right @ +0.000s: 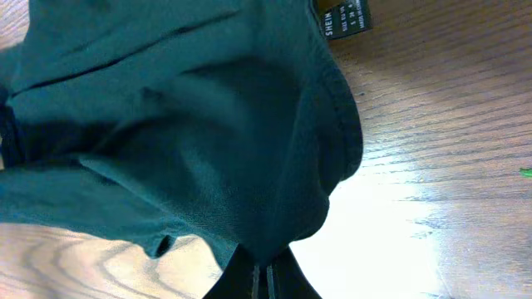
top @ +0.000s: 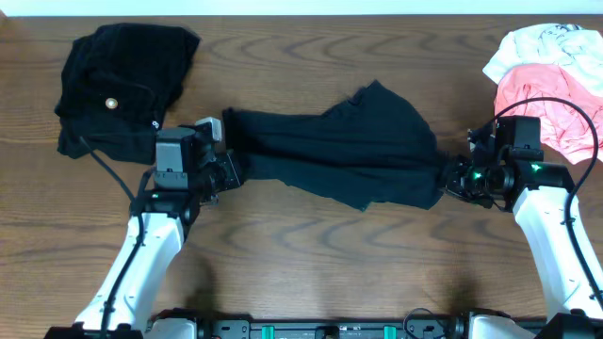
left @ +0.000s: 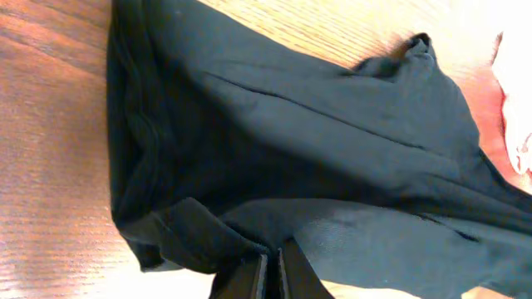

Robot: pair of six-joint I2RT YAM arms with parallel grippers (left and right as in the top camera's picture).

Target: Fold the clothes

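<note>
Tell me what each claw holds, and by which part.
Both hold the plain black fabric shirt: left claw pinches its left edge, right claw its right edge.

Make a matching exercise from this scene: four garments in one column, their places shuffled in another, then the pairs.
1. black shirt
2. black piece with the pale button
3. pink garment
4. white garment

A. far right corner
B. heaped at the far left
C. stretched between left pincer and right pincer
D. right side, nearer the robot than the white one

Pairs: 1-C, 2-B, 3-D, 4-A
</note>
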